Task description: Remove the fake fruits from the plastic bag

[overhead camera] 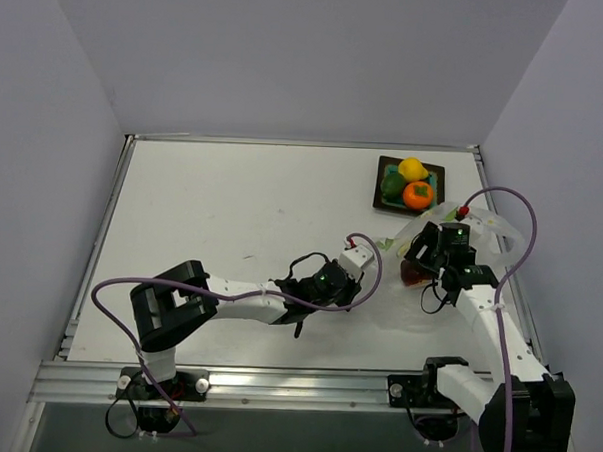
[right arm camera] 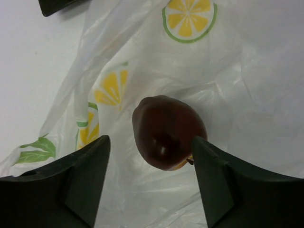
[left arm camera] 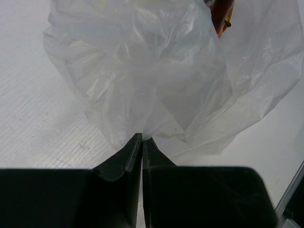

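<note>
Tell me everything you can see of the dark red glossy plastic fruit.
The dark red glossy plastic fruit is rounded and smooth, with small highlights, a yellowish patch and a short stem at its lower end. It lies on the clear crinkled plastic bag, which is printed with lemon slices, between the open fingers of the right gripper. Whether a finger touches it is unclear.

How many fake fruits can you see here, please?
4. The lemon, the green fruit and the orange one sit in the dark tray; the dark red fruit lies on the plastic bag. Folds may hide more.
</note>
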Motion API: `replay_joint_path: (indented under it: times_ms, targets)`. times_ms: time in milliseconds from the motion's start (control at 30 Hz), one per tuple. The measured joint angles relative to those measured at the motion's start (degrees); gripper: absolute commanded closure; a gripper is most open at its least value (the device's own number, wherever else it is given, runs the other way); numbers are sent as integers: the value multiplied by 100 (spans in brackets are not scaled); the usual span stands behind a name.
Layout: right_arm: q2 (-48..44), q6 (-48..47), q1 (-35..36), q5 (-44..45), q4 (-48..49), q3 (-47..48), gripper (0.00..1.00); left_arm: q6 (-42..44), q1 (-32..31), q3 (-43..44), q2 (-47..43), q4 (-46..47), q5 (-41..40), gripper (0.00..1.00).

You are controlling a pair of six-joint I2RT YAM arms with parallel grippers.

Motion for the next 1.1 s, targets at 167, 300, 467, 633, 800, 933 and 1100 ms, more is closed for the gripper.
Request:
replay_joint_path:
  times_ms: [167, 300, 467, 633, 800, 933, 1100]
  targets:
    - [280, -7, 4, -20, 219, -173, 25, 0, 0, 0, 0, 0, 0, 98]
    - [680, -11, 4, 20, 540, -280, 25, 2, 0, 0, 0, -2, -2, 98]
    - [1156, 0, 4, 24, 839, -393, 21, 0, 4, 0, 0, 0, -2, 98]
    - [1366, 44, 9, 26, 1255, -439, 44, 2, 4, 0, -2, 0, -2, 98]
    - [656, 129, 74, 146, 1088, -660, 67, 0, 7, 0, 0, 0, 4, 98]
    - [-267, 190, 111, 247, 809, -649, 69, 0, 7, 0, 0, 0, 4, 98]
    - [-800, 323, 166, 197, 341, -459, 71, 0, 11, 0, 0, -2, 4, 98]
